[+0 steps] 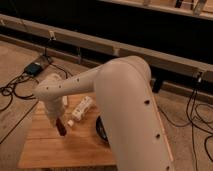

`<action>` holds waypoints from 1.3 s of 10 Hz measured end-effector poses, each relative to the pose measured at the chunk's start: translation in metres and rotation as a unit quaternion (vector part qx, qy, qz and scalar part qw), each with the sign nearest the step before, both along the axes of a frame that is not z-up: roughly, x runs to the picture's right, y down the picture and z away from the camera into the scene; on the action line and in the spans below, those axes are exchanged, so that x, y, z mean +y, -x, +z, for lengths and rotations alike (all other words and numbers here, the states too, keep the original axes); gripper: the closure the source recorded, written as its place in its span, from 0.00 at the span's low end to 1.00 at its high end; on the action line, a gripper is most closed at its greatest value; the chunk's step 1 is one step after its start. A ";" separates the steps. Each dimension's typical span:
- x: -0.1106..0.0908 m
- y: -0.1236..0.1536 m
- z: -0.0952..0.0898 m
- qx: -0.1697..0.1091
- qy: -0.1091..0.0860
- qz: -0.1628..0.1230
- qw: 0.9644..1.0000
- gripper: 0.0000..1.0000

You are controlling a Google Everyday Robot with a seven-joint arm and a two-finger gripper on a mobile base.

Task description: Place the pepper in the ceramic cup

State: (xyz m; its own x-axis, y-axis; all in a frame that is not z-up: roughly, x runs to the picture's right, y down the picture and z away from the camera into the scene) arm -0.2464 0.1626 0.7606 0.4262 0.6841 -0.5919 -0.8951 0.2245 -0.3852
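Robot hand (56, 116) low over tabletop (45, 145), left part, pepper (61, 127) steep at its tip; can't tell if clamped. Likely ceramic cup (70, 122) just beside; steep angle suits dropping in. Toppled white bottle (83, 107) lies behind.

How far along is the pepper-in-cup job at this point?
Done: nothing visibly; the pepper is not in the ceramic cup. In hand: the gripper is at the pepper, grasp unclear, over the wooden table. Left: moving it to the cup and releasing.
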 end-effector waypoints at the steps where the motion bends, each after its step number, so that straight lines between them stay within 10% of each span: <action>1: -0.018 -0.006 -0.005 -0.005 -0.015 0.012 1.000 1.00; 5: -0.099 -0.049 -0.009 -0.006 -0.071 0.081 0.994 1.00; 8: -0.139 -0.075 -0.001 0.021 -0.060 0.160 0.985 1.00; 9: -0.150 -0.082 0.003 0.037 -0.049 0.197 0.979 1.00; 12: -0.181 -0.101 0.013 0.099 -0.005 0.321 0.942 1.00; 13: -0.191 -0.109 0.016 0.121 0.010 0.364 0.924 1.00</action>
State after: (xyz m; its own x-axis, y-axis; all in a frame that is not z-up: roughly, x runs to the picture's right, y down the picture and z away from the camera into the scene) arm -0.1373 -0.0282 0.7761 -0.2880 0.7248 -0.6259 -0.8663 -0.4757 -0.1523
